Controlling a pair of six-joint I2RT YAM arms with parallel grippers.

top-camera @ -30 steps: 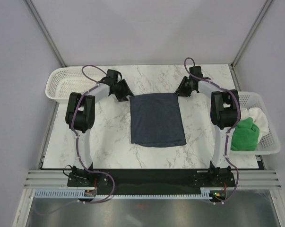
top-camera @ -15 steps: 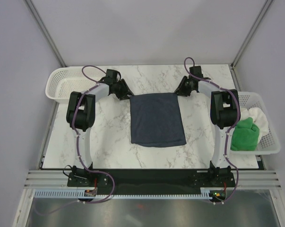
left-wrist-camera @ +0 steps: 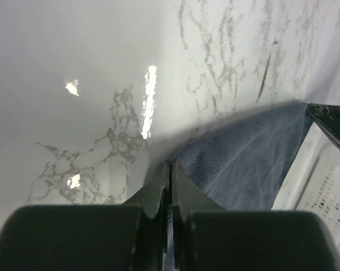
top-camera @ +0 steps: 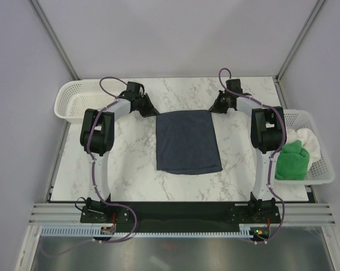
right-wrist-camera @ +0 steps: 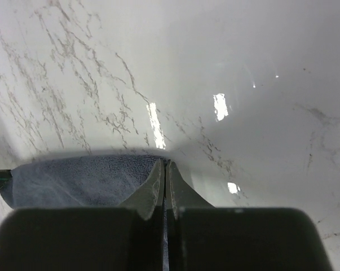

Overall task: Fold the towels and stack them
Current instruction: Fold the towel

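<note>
The dark navy towel (top-camera: 188,142) lies flat in the middle of the marble table, roughly rectangular. My left gripper (top-camera: 154,113) is at its far left corner and my right gripper (top-camera: 213,110) at its far right corner. In the left wrist view the gripper (left-wrist-camera: 171,164) is shut, with the edge of the navy towel (left-wrist-camera: 254,152) pinched between the jaws. The right wrist view shows the same: the gripper (right-wrist-camera: 165,162) shut on the corner of the navy towel (right-wrist-camera: 79,178). The green towel (top-camera: 291,161) and the white towel (top-camera: 305,140) sit bunched in the right basket.
A white mesh basket (top-camera: 322,169) holding the green and white towels stands at the table's right edge. Another white mesh basket (top-camera: 74,99) stands at the far left corner. Both arms reach along the table's sides to the far half.
Both grippers have gone from open to shut on the navy towel's far corners. The arms have barely shifted, and the towel lies as before.
</note>
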